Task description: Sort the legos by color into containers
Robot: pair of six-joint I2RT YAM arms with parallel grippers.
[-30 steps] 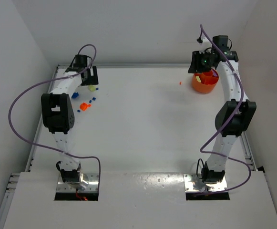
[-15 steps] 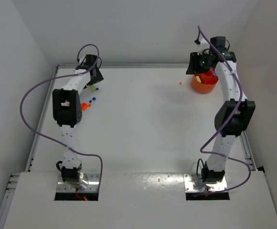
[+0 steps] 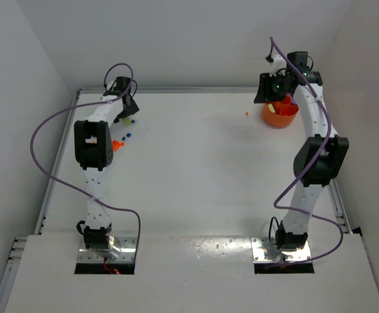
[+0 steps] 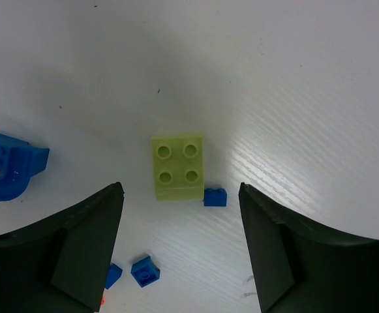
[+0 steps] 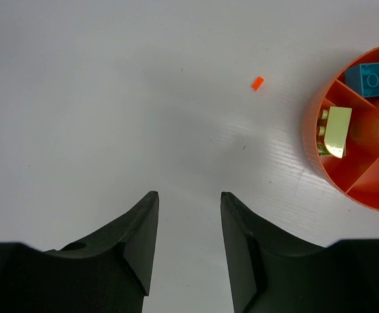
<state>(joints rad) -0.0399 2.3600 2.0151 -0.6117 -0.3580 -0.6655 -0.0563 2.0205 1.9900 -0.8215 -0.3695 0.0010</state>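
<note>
In the left wrist view my open left gripper [image 4: 179, 189] hangs over a yellow-green lego [image 4: 177, 167], which lies on the table just beyond the gap between the fingers. A tiny blue lego [image 4: 215, 196] touches its corner. More blue legos [image 4: 145, 271] lie nearer, and a blue arch piece [image 4: 6, 171] lies to the left. In the top view the left gripper [image 3: 125, 109] is at the far left, beside orange-red legos [image 3: 117, 144]. My right gripper [image 5: 188, 194] is open and empty, left of the orange bowl [image 5: 346, 186]. The bowl holds a yellow-green lego [image 5: 336, 130] and a blue one [image 5: 372, 79] in separate compartments.
A tiny orange-red piece [image 5: 257, 83] lies on the table left of the bowl, also seen in the top view [image 3: 246, 113]. The bowl [image 3: 280, 114] sits near the back right corner. The side and back walls are close to both grippers.
The left arm has swung its elbow rightwards and inwards while its gripper stayed over the legos at the far left. The right gripper has barely moved.
</note>
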